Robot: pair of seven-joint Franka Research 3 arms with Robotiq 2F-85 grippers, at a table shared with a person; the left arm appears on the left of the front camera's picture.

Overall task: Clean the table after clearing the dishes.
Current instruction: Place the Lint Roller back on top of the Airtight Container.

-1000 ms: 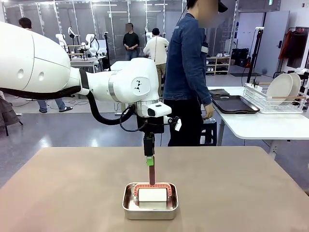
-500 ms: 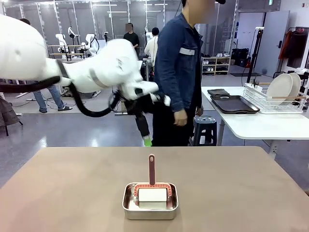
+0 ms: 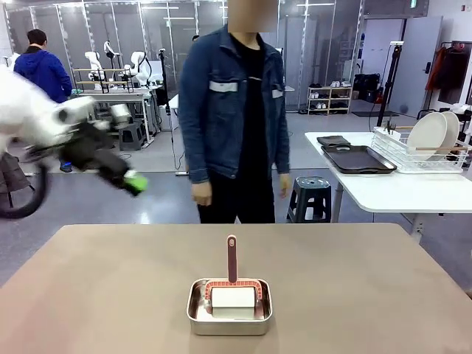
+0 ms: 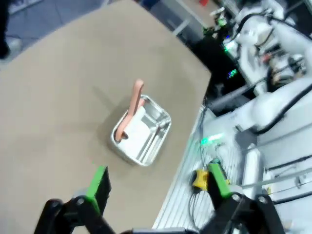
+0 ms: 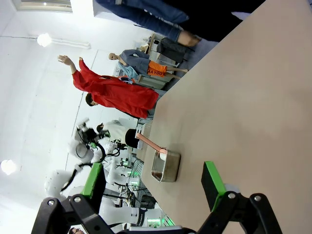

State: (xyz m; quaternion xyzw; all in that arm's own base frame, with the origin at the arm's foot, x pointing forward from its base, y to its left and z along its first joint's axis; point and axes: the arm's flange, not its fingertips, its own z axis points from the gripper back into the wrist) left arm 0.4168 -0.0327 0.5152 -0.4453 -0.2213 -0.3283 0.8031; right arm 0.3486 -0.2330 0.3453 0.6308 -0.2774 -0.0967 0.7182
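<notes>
The tan table carries a steel pan near its front middle. In the pan rests a cleaning tool with a white block, a red frame and a red-brown handle pointing up and away. My left gripper is blurred, high off the table's far left corner and away from the pan. In the left wrist view it is open and empty, looking down on the pan. My right gripper is also open and empty above the table, with the pan farther off. The dishes, white plates, stand in a wire rack.
A person in a denim jacket stands at the middle of the far edge, hands down. At the right is a white side table with the rack and dark trays. A stool stands beside it.
My left gripper was at the tool's handle a second ago; it has lifted off and swung far left. The tool stays in the pan. The person has stepped left to the middle.
</notes>
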